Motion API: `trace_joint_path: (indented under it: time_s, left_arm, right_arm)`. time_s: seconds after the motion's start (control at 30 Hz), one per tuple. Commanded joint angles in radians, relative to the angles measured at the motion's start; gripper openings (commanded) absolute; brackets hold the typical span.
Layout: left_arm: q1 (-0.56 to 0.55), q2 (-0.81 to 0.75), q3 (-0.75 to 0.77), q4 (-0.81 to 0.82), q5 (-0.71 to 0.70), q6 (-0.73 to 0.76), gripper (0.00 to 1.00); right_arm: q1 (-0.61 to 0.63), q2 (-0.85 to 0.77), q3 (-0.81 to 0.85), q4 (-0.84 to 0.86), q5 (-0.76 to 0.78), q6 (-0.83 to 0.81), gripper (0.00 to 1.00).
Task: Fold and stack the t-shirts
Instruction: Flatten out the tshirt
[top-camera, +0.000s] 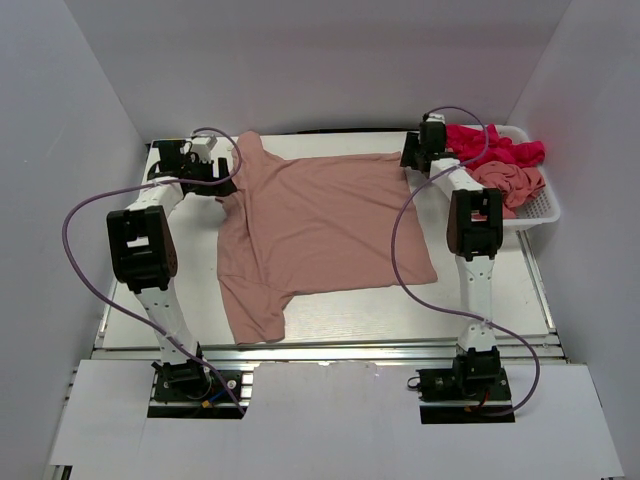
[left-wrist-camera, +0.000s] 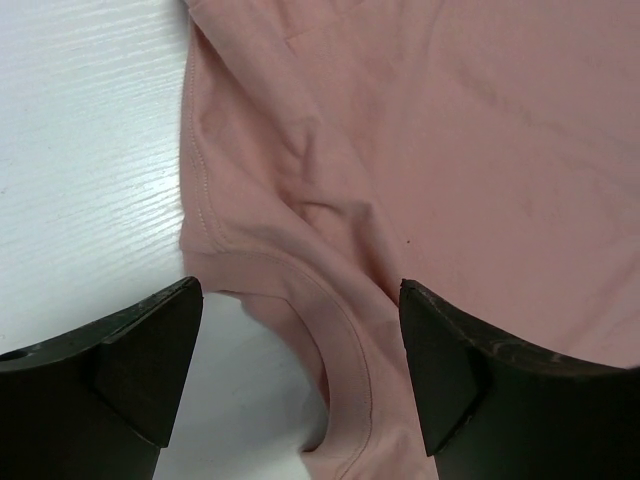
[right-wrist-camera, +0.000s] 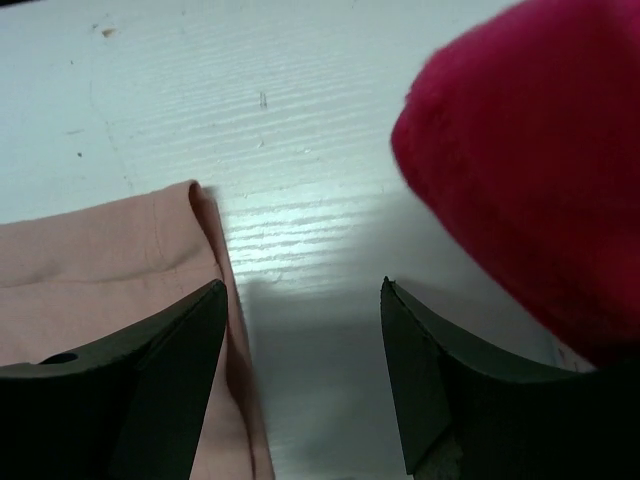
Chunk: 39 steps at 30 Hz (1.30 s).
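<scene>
The two arm bases, left (top-camera: 185, 385) and right (top-camera: 465, 380), are sitting bolted at the near edge of the bench (top-camera: 480, 290) while both arms are reaching toward its far side. At left, the left end effector (left-wrist-camera: 298, 290) is hovering released, jaws wide and gripping nothing, straddling the stitched edge (left-wrist-camera: 340, 340) of a salmon-pink t-shirt (top-camera: 320, 220). The shirt is lying spread flat across the middle of the bench, neck to the left and hem to the right, apparently laid out so that it can be folded. At the shirt's far right, the right end effector (right-wrist-camera: 300, 288) is likewise hanging open and empty, one finger above the hem corner (right-wrist-camera: 195, 215), the other above bare bench. The two seem placed at opposite ends of the same far edge for a paired pinch. Further right, a magenta-red t-shirt (top-camera: 500, 148) and another crumpled salmon-pink shirt (top-camera: 510, 180) are waiting in the white mesh basket (top-camera: 545, 205), not yet folded.
</scene>
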Motion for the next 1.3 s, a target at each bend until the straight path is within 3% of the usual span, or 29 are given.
trace_joint_path:
  time_s: [0.0, 0.6, 1.03, 1.27]
  left_arm:
    - [0.003, -0.057, -0.023, -0.006, 0.039, 0.002, 0.89]
    - [0.003, -0.037, -0.028, 0.038, 0.062, -0.06, 0.89]
    - [0.003, -0.015, 0.013, 0.02, 0.082, -0.072, 0.89]
    - [0.003, -0.003, 0.023, 0.023, 0.093, -0.084, 0.89]
  right_arm:
    - [-0.008, 0.013, 0.043, 0.04, -0.094, 0.002, 0.68]
    - [-0.037, 0.003, 0.008, 0.048, -0.338, 0.001, 0.56]
    - [-0.037, 0.042, 0.037, 0.005, -0.536, 0.084, 0.63]
    - [-0.036, 0.039, 0.015, 0.012, -0.548, 0.126, 0.51]
